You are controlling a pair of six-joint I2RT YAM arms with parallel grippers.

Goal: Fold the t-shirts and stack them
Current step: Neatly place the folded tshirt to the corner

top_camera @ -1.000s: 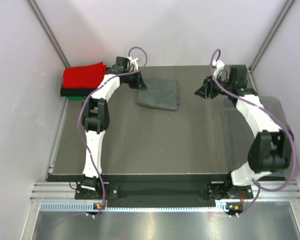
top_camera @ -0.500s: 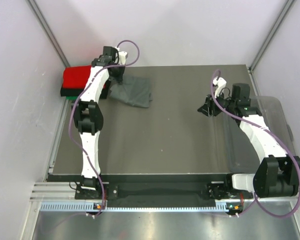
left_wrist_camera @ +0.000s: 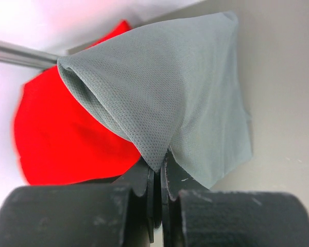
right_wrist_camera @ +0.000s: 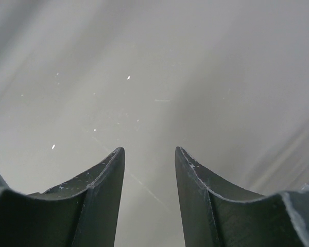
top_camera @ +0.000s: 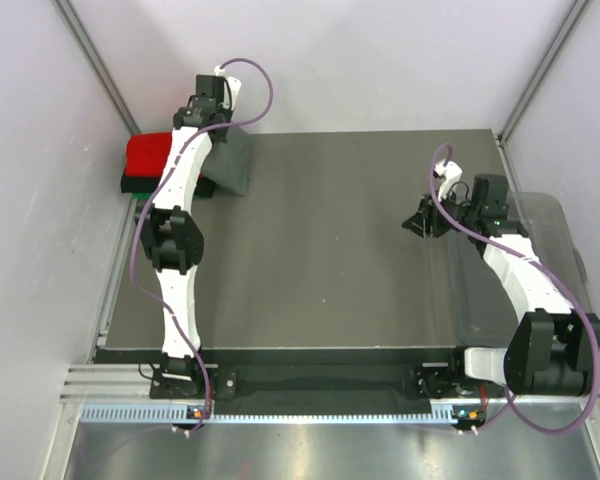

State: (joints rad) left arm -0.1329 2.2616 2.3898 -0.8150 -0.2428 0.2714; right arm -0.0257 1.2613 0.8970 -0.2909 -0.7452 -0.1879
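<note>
A folded dark grey t-shirt (top_camera: 234,160) hangs from my left gripper (top_camera: 216,122) at the table's far left corner. In the left wrist view the left gripper (left_wrist_camera: 158,163) is shut on a corner of the grey t-shirt (left_wrist_camera: 185,87), which drapes down away from it. Beside and below it lies the red t-shirt (top_camera: 148,153) on top of a stack, with black and green edges (top_camera: 135,188) showing under it. The red t-shirt (left_wrist_camera: 67,134) fills the left of the wrist view. My right gripper (top_camera: 418,222) hovers open over bare table at the right, nothing between its fingers (right_wrist_camera: 105,175).
A clear plastic bin (top_camera: 550,215) sits at the table's right edge beside the right arm. Metal frame posts (top_camera: 95,60) rise at the back corners. The white walls close in on both sides. The dark table top (top_camera: 320,270) stretches between the arms.
My left gripper has carried the grey t-shirt from the back middle of the table leftward and up to the stack. The right arm has drawn back toward the near right, still open.
</note>
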